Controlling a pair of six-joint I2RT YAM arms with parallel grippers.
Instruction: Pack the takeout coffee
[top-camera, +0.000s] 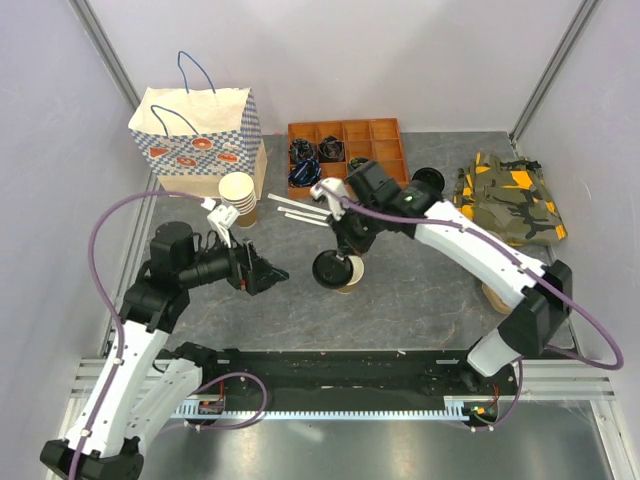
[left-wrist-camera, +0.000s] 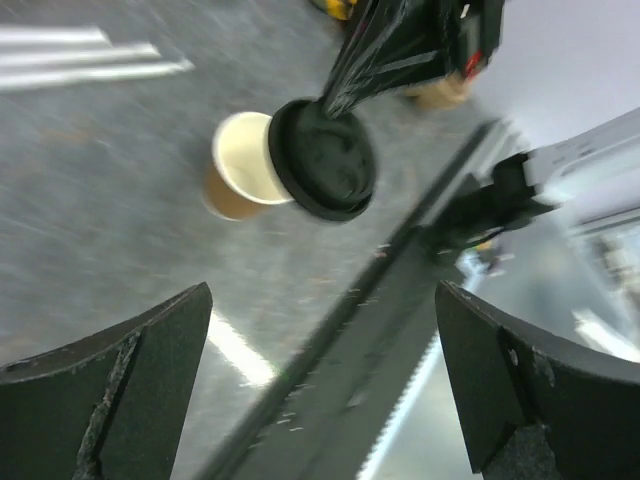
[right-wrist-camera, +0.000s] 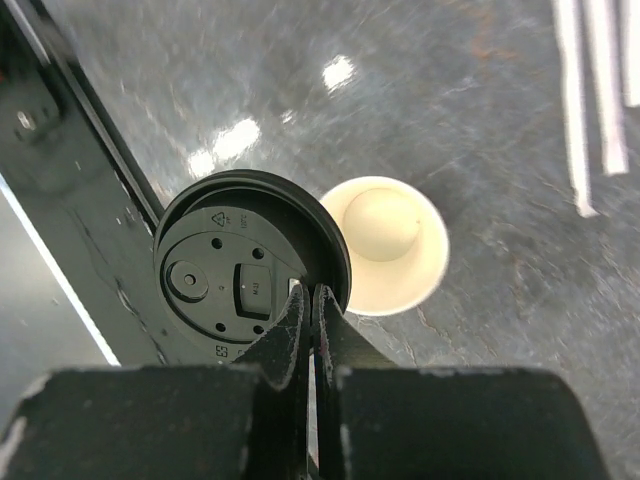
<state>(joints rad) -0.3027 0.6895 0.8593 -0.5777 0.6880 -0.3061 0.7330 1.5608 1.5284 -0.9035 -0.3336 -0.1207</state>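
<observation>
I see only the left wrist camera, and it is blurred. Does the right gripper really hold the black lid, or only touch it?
Observer: It holds it. The right wrist view shows the right gripper shut on the rim of the black lid.
Operator: Is the lid seated on the cup?
Observer: No. Seen from above, it covers only one edge of the paper cup; most of the mouth is open.
Operator: Where is the bag?
Observer: In the top view, the paper bag stands far left, behind a stack of lidless cups.
</observation>
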